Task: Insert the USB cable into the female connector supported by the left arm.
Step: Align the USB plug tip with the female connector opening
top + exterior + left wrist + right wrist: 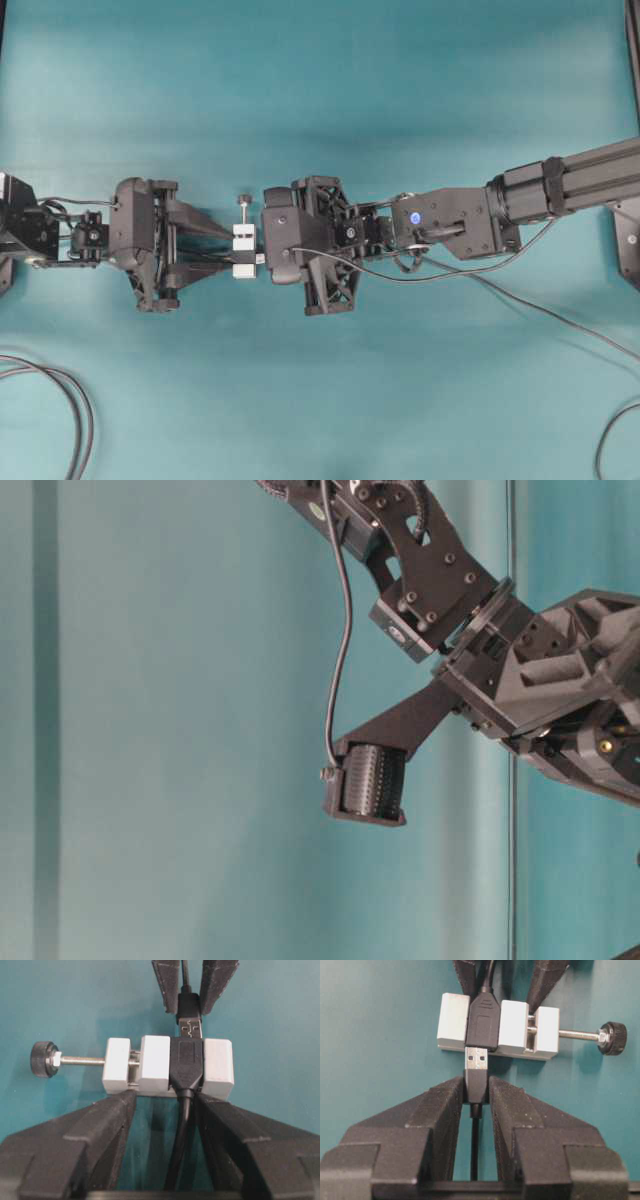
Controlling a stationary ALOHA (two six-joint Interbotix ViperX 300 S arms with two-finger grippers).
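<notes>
USB plug meeting its socket above the teal table

The right gripper (476, 1092) pinches the USB cable (477, 1085) by its plug, metal tip entering the female connector (482, 1020); the left gripper (162, 1102), fingers spread wide, braces the white clamp block (155, 1062) so the socket resists the push
</notes>
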